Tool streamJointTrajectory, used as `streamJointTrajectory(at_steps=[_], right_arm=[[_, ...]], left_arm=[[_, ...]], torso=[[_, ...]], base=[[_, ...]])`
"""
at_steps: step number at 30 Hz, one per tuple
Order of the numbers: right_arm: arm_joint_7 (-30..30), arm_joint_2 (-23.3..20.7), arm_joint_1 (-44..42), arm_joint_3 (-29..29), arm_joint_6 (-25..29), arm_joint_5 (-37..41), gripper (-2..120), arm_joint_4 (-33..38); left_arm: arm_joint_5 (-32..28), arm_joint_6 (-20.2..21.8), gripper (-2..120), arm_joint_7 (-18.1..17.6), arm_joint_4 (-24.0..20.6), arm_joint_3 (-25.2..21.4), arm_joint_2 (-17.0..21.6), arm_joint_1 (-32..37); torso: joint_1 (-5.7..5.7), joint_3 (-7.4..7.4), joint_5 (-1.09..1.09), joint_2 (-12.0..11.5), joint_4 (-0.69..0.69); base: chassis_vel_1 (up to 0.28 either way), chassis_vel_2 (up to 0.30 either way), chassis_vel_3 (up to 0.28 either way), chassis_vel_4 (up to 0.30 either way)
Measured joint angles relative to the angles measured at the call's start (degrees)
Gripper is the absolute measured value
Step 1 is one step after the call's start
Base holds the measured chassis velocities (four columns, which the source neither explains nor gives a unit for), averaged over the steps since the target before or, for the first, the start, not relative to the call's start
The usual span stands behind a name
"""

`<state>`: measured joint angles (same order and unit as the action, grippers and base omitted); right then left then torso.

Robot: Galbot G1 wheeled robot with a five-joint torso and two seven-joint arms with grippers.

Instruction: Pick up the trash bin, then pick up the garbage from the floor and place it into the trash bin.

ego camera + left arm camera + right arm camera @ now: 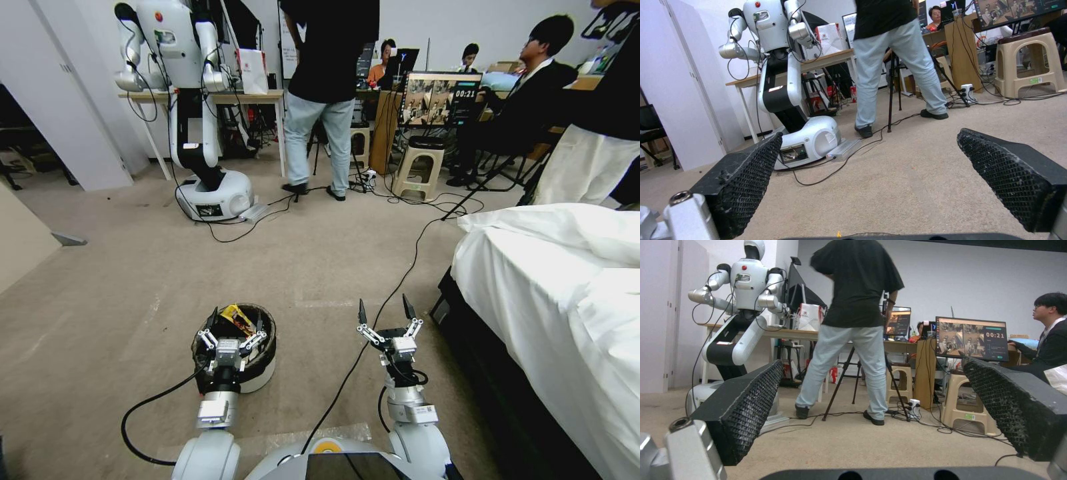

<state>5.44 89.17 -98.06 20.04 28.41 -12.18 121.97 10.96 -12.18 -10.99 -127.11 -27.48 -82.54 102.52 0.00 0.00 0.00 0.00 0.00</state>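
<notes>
The trash bin (pixel 263 373), a small white bucket with a black bag over its rim, stands on the floor (pixel 120 287) just in front of me on the left. A yellow wrapper (pixel 237 319) and some red scraps of garbage lie inside it. My left gripper (pixel 235 321) hangs over the bin's mouth, open, with nothing between its fingers. The left wrist view shows the left gripper (pixel 870 135) with its mesh pads (pixel 746 180) wide apart over bare carpet. My right gripper (pixel 385 308) is held out level to the right of the bin, open and empty. The right wrist view shows the same right gripper (pixel 872 361).
A bed with a white sheet (pixel 567 300) fills the right side. A black cable (pixel 393 293) runs along the carpet between my arms. Ahead stand another white robot (pixel 200 133), a standing person (pixel 327 100), a tripod, stools (pixel 420 167) and a monitor (pixel 440 99). A wall panel is at the left.
</notes>
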Motion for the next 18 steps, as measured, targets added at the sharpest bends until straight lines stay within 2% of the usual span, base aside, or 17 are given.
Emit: streamJointTrajectory(at_steps=[18], right_arm=[[0.0,0.0,0.0,0.0,0.0,0.0,100,0.0]], left_arm=[[-0.1,0.2,100,0.0,-0.1,0.0,0.0,0.0]], torso=[[0.00,0.00,0.00,0.0,0.00]], base=[[0.000,0.000,0.000,0.000]])
